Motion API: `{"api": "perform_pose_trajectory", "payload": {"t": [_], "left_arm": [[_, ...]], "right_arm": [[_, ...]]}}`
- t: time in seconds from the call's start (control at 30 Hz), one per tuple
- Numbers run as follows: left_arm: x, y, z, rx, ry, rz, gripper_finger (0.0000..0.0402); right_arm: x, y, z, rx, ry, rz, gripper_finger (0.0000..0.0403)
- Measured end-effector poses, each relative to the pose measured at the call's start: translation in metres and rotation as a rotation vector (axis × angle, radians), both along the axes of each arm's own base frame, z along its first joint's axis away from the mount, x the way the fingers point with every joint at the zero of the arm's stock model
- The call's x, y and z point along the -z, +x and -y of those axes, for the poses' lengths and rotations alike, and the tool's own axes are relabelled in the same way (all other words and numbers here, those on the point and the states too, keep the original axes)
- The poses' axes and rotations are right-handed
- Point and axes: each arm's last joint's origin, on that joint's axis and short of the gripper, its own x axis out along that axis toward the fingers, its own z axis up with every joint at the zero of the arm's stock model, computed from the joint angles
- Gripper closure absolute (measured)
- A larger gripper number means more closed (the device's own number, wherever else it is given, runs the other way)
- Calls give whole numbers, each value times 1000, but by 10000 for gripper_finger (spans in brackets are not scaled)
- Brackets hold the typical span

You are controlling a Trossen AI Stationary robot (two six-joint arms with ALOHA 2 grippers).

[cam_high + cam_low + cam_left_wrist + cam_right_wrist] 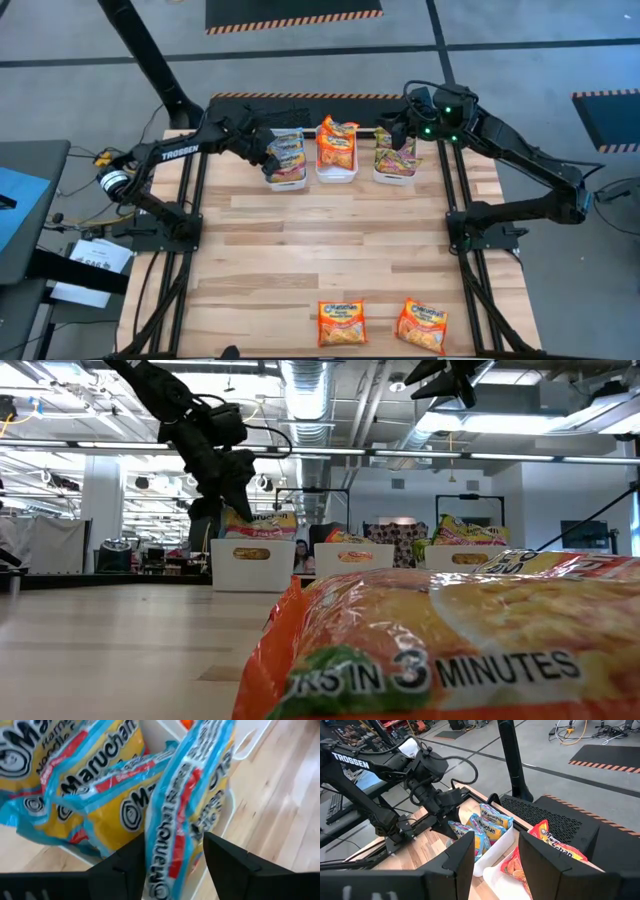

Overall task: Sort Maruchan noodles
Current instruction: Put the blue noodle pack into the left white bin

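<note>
Three white trays stand in a row at the table's far side. The left tray (285, 181) holds yellow-blue Maruchan packets (95, 795), the middle tray (337, 176) orange ones (337, 140), and the right tray (395, 179) green-yellow ones (396, 155). My left gripper (175, 865) slants down over the left tray, open. One yellow-blue packet (187, 795) stands on edge in the tray, between its fingers. My right gripper (495, 865) hangs open high above the right tray with nothing between its fingers. My left gripper's fingers (125, 865) stand on either side of the upright packet's near edge (170, 845), coming slanting down from the table's left. Whether they touch the packet, I cannot tell. The packet's far end rests among the other packets in the left tray.
Two orange packets (342, 323) (421, 325) lie flat near the table's front edge; one of them fills the foreground of the low view (450, 650). Bare wood lies between them and the trays. The arms' dark frames run along both table sides.
</note>
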Motion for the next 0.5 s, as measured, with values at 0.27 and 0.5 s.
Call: {"api": "perform_pose_trajectory", "payload": {"t": [0.27,0.5], "left_arm": [[-20,1,-7,-28,11,8,228],[-44,5,-16,-84,107,31,228]], "right_arm": [[1,0,0,0,4,-7,227],[4,-1,-1,-1,20,-36,227]]}}
